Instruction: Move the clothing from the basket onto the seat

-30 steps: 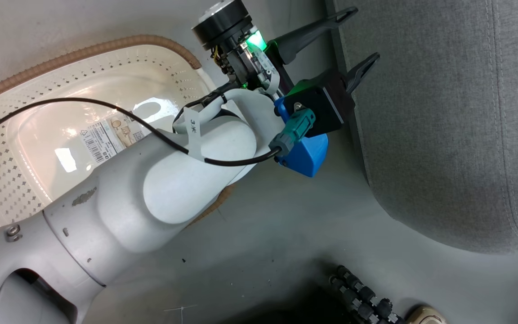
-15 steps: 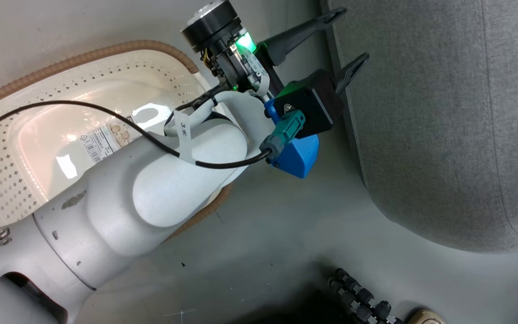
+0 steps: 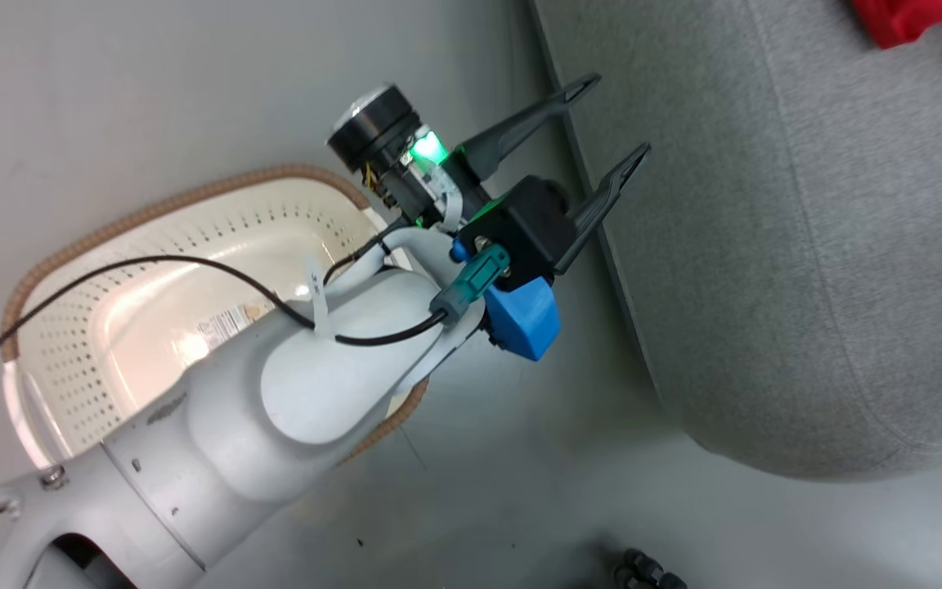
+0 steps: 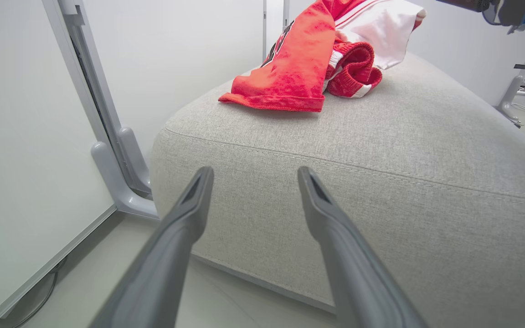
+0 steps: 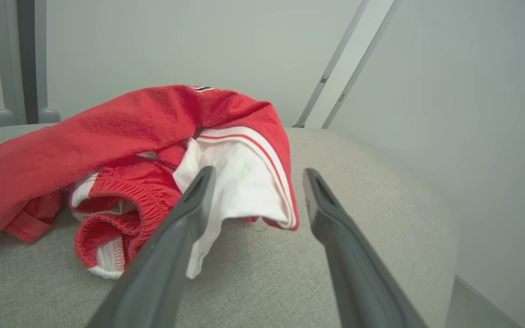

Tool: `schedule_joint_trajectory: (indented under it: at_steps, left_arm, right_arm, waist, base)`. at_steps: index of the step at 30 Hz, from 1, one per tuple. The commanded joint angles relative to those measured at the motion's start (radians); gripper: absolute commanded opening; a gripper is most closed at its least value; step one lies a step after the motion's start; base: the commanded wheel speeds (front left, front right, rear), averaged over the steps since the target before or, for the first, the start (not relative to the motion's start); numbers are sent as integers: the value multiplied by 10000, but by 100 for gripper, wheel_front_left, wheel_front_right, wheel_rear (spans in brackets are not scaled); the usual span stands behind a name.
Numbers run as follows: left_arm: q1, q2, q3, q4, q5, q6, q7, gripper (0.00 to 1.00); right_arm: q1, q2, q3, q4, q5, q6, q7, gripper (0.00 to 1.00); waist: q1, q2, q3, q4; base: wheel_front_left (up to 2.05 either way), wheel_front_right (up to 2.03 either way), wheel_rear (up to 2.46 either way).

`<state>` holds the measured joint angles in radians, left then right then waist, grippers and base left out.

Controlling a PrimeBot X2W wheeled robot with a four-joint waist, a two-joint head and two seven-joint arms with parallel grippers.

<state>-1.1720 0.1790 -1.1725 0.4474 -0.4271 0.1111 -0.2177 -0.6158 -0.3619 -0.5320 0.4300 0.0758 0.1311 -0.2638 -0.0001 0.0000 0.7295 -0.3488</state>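
From the head view, the pale left arm (image 3: 299,393) reaches across the near left, and the left gripper (image 3: 614,117) hangs over the grey floor (image 3: 520,507) just beside the seat's (image 3: 765,245) edge. Its jaws are spread wide with nothing between them. The arm covers the near right part of the basket (image 3: 152,217), which stands on the floor to the left of the seat. The basket's bare pale bottom shows a label (image 3: 230,323). A black cable (image 3: 152,263) loops over the basket. A corner of the red clothes (image 3: 912,20) lies on the seat at the far right.

The left wrist view shows the left gripper (image 4: 254,172) from behind, its jaws wide and aimed at the seat's (image 4: 381,205) stitched side. The clothes (image 4: 299,68) lie heaped on top at the far side. A white wall panel (image 4: 25,159) and a grey frame post (image 4: 116,159) stand to the left.

The right wrist view brings the heap close. The right gripper (image 5: 258,174) is in front of the clothes (image 5: 130,132) with its jaws wide and holding nothing. Red cloth folds over a white-trimmed waistband (image 5: 121,205), all resting on the seat (image 5: 335,273). Plain pale walls (image 5: 449,91) stand behind.
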Motion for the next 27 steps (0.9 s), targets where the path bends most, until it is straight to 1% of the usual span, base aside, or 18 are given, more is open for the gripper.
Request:
schedule_joint_trajectory:
  at_steps: [1, 5, 9, 14, 16, 18, 19, 23, 27]
  left_arm:
    - [289, -52, 64, 72, -98, 64, -142, 100]
    - [917, -128, 385, 241, -423, 200, -400, 100]
    - [1556, -89, 952, 221, -670, 447, -487, 100]
    - [2591, 110, 2329, -396, -610, 994, -480, 100]
    - [3039, 187, 2901, -632, -483, 1123, -482, 100]
    - [3522, 217, 3396, -885, -347, 1165, -483, 100]
    - [3522, 217, 3396, -885, -347, 1165, -483, 100]
    - [4489, 284, 4408, -1211, -107, 1126, -483, 100]
    - [5483, 228, 5454, -1473, 188, 1074, -482, 100]
  right_arm:
    - [351, -164, -64, -183, -26, -7, -10, 100]
    - [1174, -375, 80, -629, 49, -7, -8, 100]
    - [1685, -636, 496, -1173, 229, -7, -8, 100]
    - [2081, -662, 1436, -1799, 358, -7, -10, 100]
    - [2199, -589, 1854, -1986, 378, -7, -8, 100]
    - [2338, -482, 2244, -2141, 363, -7, -8, 100]
    - [2338, -482, 2244, -2141, 363, -7, -8, 100]
    - [2545, -334, 3109, -2204, 407, -7, -8, 100]
    - [2674, -74, 3936, -2149, 402, -7, -8, 100]
  waist:
    - [1, 0, -872, 123]
    - [1, 0, -1897, 297]
    - [1, 0, -2739, 568]
    - [1, 0, -3681, 1093]
    - [1, 0, -4028, 1335]
    - [1, 0, -4368, 1591]
    - [1, 0, -4368, 1591]
    - [1, 0, -4972, 2086]
    - [1, 0, -5497, 2525]
  base:
    - [0, 0, 0]
    - [0, 0, 0]
    - [0, 0, 0]
    - [0, 0, 0]
    - [0, 0, 0]
    - [0, 0, 0]
    - [0, 0, 0]
    - [0, 0, 0]
    - [0, 0, 0]
